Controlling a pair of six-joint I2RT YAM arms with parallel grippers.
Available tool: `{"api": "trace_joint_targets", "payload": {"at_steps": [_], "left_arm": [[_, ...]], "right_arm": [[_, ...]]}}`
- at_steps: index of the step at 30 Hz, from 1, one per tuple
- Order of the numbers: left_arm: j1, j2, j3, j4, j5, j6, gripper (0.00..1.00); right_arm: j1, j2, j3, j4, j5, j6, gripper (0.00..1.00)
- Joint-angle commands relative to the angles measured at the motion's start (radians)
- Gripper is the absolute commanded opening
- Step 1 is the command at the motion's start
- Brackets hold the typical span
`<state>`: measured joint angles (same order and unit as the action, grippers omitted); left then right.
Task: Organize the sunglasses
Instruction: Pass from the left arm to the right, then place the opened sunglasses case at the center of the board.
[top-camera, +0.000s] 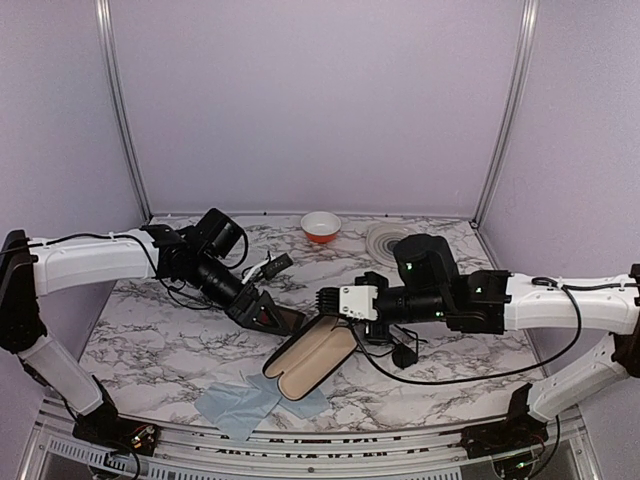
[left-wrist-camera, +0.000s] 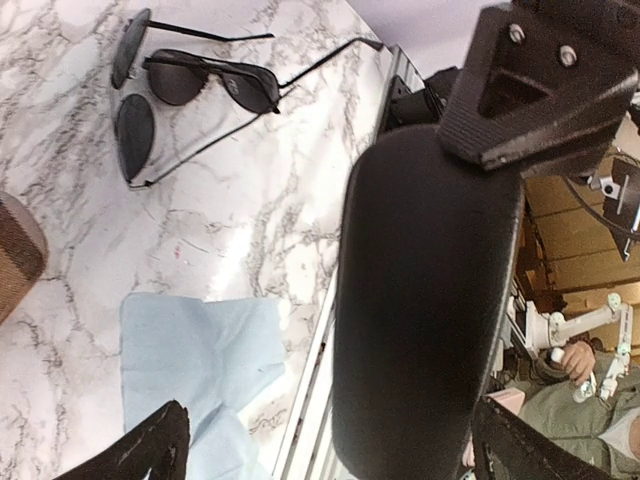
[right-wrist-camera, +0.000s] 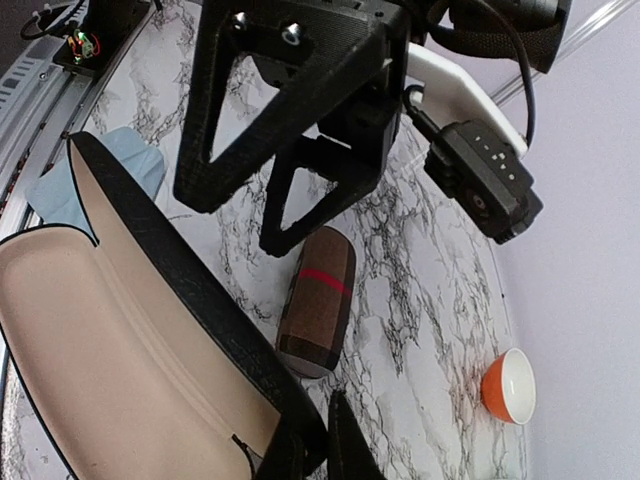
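The sunglasses (left-wrist-camera: 190, 85), thin black wire with dark lenses, lie on the marble to the right of the cases; in the top view (top-camera: 403, 352) my right arm partly hides them. The glossy black case (top-camera: 310, 362) is held open in the air, beige lining facing the top camera. My right gripper (right-wrist-camera: 310, 462) is shut on its black rim (right-wrist-camera: 200, 300). My left gripper (top-camera: 262, 305) is open, fingers wide apart; in its wrist view the case's black outer shell (left-wrist-camera: 430, 300) fills the gap between them. The brown plaid case (right-wrist-camera: 320, 310) lies just behind the open case, under the left gripper.
A light blue cloth (top-camera: 245, 400) lies at the table's front edge (left-wrist-camera: 320, 350), partly under the open case. An orange bowl (top-camera: 320, 226) and a white round dish (top-camera: 386, 240) stand at the back. Lilac walls close in the table.
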<state>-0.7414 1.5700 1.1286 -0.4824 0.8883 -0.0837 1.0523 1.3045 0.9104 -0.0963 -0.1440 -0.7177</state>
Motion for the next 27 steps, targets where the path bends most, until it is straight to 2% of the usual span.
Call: {"api": "trace_joint_targets", "payload": {"at_steps": [1, 6, 15, 18, 21, 27], "left_arm": [[0.049, -0.068, 0.026, 0.008, -0.098, 0.002, 0.99], [0.130, -0.171, 0.030, 0.022, -0.316, 0.005, 0.99], [0.148, -0.380, -0.057, 0.124, -0.987, -0.013, 0.99], [0.148, -0.438, -0.081, 0.137, -1.154, -0.013, 0.99], [0.149, -0.487, -0.098, 0.147, -1.225, -0.007, 0.99], [0.148, -0.550, -0.123, 0.173, -1.239, 0.016, 0.99]], "right_arm": [[0.012, -0.033, -0.019, 0.091, 0.012, 0.108, 0.04], [0.018, -0.010, -0.032, 0.172, 0.098, 0.254, 0.00], [0.117, 0.149, 0.057, 0.228, 0.483, 0.510, 0.00], [0.153, 0.234, 0.110, 0.219, 0.612, 0.583, 0.00], [0.171, 0.296, 0.142, 0.232, 0.666, 0.658, 0.00], [0.172, 0.398, 0.188, 0.238, 0.645, 0.756, 0.00]]}}
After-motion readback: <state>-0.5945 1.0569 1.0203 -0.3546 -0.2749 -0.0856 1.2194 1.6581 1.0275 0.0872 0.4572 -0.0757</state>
